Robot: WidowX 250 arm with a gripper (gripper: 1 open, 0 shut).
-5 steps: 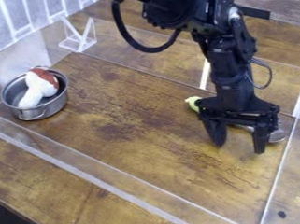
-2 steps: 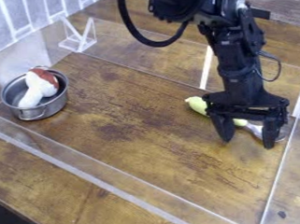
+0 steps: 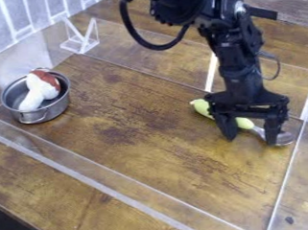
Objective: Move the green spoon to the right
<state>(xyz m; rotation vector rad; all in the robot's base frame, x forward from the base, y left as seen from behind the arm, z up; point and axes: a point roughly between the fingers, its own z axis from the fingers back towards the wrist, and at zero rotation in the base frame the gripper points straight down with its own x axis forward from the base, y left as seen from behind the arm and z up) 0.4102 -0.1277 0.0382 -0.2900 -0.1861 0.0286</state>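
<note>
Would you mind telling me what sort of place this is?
Probably a robot test bench: a wooden table ringed by clear plastic walls, with a black arm working over it.

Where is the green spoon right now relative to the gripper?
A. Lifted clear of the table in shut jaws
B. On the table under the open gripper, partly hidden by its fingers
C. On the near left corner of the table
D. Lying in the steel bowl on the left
B: the green spoon lies on the wooden table with the gripper standing over it, jaws spread wide, far from the steel bowl.
</note>
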